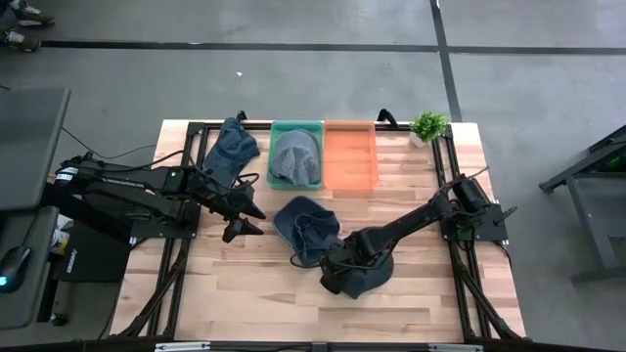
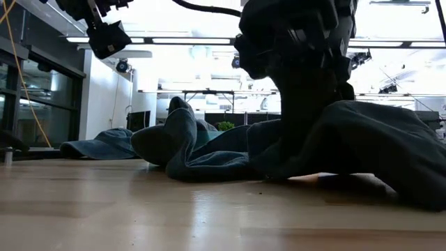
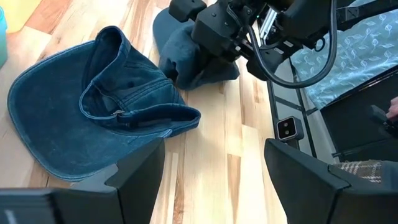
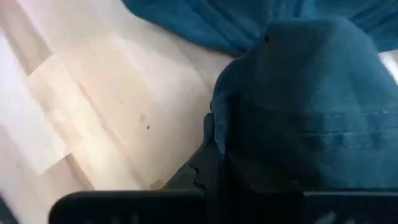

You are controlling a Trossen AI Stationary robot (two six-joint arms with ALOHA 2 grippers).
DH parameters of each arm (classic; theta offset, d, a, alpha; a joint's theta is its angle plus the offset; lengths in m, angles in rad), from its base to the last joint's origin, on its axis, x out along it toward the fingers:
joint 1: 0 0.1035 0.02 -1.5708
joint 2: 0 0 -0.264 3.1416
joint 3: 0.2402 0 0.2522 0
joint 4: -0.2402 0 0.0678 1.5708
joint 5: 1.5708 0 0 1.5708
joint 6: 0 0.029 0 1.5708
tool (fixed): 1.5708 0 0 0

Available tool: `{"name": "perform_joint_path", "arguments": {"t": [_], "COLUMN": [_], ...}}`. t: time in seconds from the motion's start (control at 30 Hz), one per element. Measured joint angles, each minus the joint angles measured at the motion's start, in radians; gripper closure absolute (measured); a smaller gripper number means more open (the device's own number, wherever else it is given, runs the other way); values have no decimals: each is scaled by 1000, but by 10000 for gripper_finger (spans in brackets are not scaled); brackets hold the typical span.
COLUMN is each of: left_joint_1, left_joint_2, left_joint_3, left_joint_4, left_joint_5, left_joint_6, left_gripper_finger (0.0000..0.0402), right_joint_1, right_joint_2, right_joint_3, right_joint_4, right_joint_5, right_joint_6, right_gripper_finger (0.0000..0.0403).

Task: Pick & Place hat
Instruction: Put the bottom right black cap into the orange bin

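From above, the wooden counter [image 1: 411, 205] carries several blue denim hats. One hat [image 1: 305, 227] lies open near the middle, and another hat [image 1: 370, 276] lies just beside it, toward the front edge. The right tool [image 1: 340, 272] is pressed down on that second hat, and from this view its opening cannot be told. The left tool [image 1: 246, 219] hovers just left of the middle hat with its fingers spread and nothing between them. At the back sit a green bin [image 1: 296, 154] holding a grey hat [image 1: 295, 156], an orange bin [image 1: 351, 154], a small potted plant [image 1: 429, 125] and a further denim hat [image 1: 232, 149].

From counter level, the right arm's dark body stands on the crumpled denim, which rests on the wood.

The left wrist camera shows the middle hat lying brim-out, with the left tool's two fingers [image 3: 134, 180] wide apart and empty.

The right wrist camera shows denim bunched against a dark finger [image 4: 199, 177], though a firm grip cannot be confirmed.
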Motion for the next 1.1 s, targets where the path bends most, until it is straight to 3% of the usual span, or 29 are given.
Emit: {"name": "perform_joint_path", "arguments": {"t": [0.37, 0.7, 1.1], "left_joint_1": [0, 0, 0], "left_joint_2": [0, 0, 0], "left_joint_3": [0, 0, 0], "left_joint_4": [0, 2, 3], "left_joint_5": [1, 2, 3], "left_joint_6": [-1, -1, 1], "left_gripper_finger": [128, 128, 128], "right_joint_1": [13, 21, 14], "right_joint_2": [-44, -98, -100], "right_joint_3": [42, 271, 482], "right_joint_4": [-26, -411, -724], "right_joint_5": [-68, 3, 45], "right_joint_6": [2, -76, -168], "right_gripper_finger": [401, 402, 402]}}
